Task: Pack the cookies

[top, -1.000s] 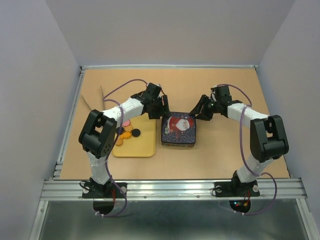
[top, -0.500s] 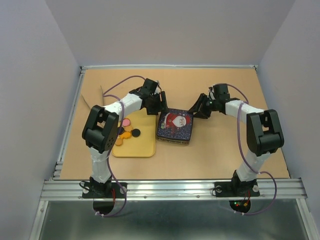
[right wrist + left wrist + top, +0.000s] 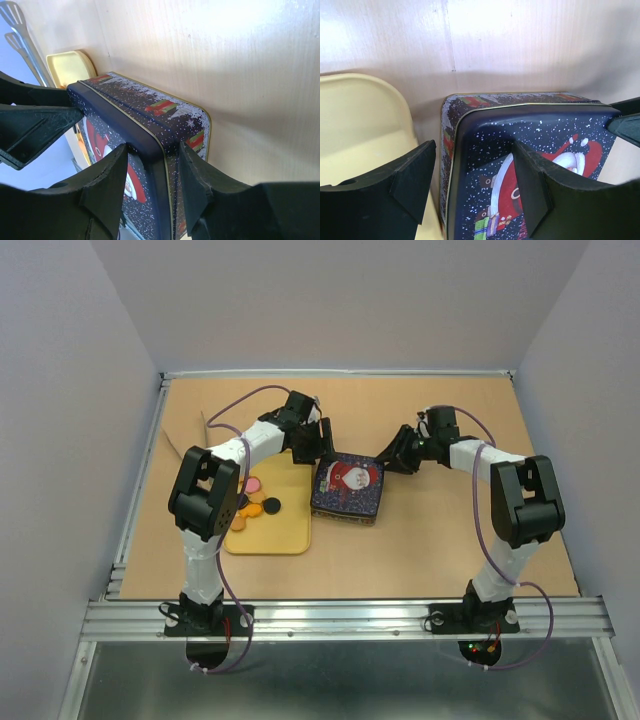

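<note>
Reaching inward, arms low — left gripper [image 3: 472,157] spread astride tin lid [image 3: 560,132] edge, right gripper [image 3: 152,150] pinching its corner.

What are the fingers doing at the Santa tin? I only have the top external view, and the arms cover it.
Observer: In the right wrist view, the right fingers pinch a corner of the lid, one on top and one on its outer side.
Operator: And the left?
Observer: The left fingers straddle the lid's edge next to the yellow tray. I can't tell if they clamp it.
Operator: Is the lid seated?
Observer: Yes. The right wrist view shows it sitting evenly on the tin.
</note>
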`<state>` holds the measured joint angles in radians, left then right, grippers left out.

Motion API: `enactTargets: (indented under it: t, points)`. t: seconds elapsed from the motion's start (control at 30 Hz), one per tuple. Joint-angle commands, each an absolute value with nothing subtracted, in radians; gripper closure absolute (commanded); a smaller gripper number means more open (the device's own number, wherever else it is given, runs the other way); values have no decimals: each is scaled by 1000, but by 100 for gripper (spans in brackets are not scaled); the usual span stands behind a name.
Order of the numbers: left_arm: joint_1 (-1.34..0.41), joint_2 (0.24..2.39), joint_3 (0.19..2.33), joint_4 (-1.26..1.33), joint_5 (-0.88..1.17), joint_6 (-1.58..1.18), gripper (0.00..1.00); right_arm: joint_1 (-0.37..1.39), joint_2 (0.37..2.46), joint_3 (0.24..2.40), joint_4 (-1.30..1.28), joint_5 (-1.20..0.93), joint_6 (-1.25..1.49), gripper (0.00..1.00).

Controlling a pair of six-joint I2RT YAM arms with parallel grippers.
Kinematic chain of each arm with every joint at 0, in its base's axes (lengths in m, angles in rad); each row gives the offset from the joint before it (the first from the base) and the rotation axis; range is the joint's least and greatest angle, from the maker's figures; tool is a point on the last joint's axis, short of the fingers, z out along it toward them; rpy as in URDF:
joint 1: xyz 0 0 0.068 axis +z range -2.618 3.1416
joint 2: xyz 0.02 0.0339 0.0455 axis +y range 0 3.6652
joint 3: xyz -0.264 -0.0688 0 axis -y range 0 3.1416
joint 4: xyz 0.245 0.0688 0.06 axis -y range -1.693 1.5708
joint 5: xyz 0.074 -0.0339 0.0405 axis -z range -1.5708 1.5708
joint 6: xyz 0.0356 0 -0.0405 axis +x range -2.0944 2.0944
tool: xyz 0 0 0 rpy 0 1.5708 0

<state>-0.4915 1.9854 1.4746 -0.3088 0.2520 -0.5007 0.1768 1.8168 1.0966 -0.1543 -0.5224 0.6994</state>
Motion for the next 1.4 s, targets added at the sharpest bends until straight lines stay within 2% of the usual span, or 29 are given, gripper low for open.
enactTargets:
  t: [0.0,0.23,0.5,0.53,0.57,0.63,0.87,1.03,1.1,1.37]
  points:
    - [-492,2023,1508,-360,221,-465,27,181,1875,1057,-164,-420,687,99]
    - [-492,2011,1522,-393,190,-483,27,176,1816,959,-83,-377,741,100]
    - [-494,2000,1618,-497,130,-489,26,160,1813,920,-9,-457,788,99]
    - [-492,2000,1644,-518,121,-491,25,160,1815,925,-11,-465,788,97]
    - [-494,2000,1657,-525,118,-491,25,160,1815,936,-11,-469,790,85]
    - [-492,1999,1680,-537,115,-494,24,158,1804,945,-12,-469,787,69]
    - [-492,1967,1732,-568,100,-514,23,149,1741,1009,-63,-440,753,31]
    - [-488,1922,1733,-575,92,-523,23,144,1714,1100,-153,-417,715,19]
    - [-482,1907,1727,-575,91,-526,23,144,1700,1123,-188,-417,700,10]
    - [-446,1783,1626,-554,92,-534,23,149,1644,1317,-399,-371,614,11]
